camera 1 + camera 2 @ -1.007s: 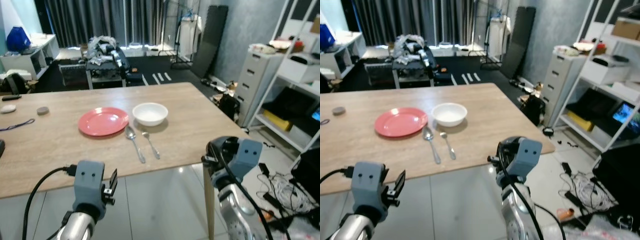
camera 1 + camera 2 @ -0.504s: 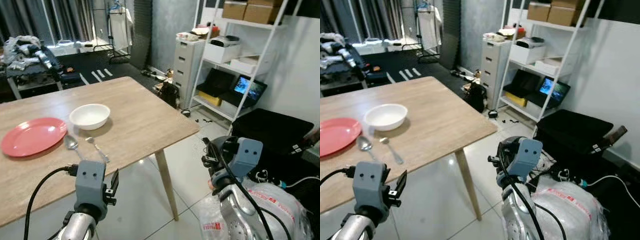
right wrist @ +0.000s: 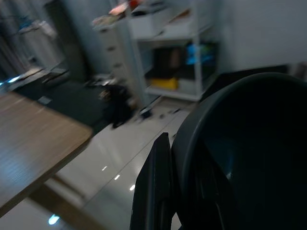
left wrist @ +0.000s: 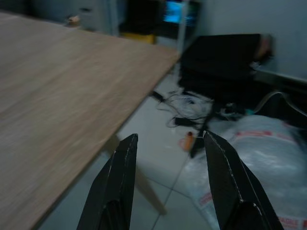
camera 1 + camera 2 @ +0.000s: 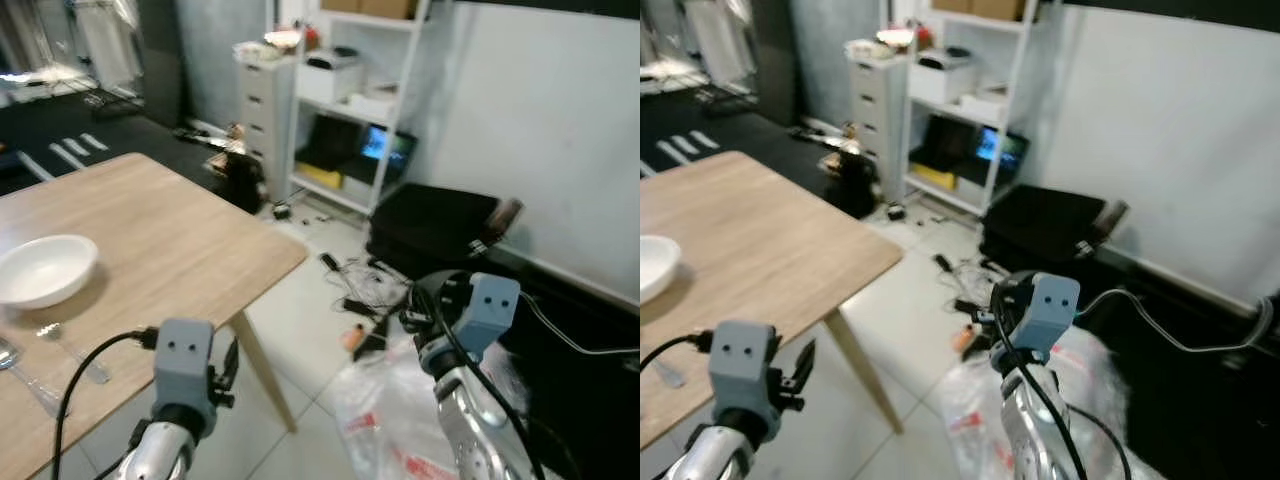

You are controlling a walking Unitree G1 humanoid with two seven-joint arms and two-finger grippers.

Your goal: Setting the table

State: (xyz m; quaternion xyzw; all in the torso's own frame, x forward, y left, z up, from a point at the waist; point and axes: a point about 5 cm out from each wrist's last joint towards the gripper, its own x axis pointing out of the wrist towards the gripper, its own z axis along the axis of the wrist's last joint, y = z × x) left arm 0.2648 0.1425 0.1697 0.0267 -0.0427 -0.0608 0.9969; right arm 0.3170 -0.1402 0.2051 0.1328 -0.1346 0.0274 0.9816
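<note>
Here, fork (image 5: pixel 72 353) (handle toward table edge)

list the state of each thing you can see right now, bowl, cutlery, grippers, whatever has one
white bowl: upright on the table, looks empty
fork: lying flat on the table, near the bowl
spoon: lying flat beside the fork
wooden table: bare on its corner side
left gripper: open, holding nothing, low by the table edge
right gripper: shut on a dark bowl
screen on the shelf: lit
</note>
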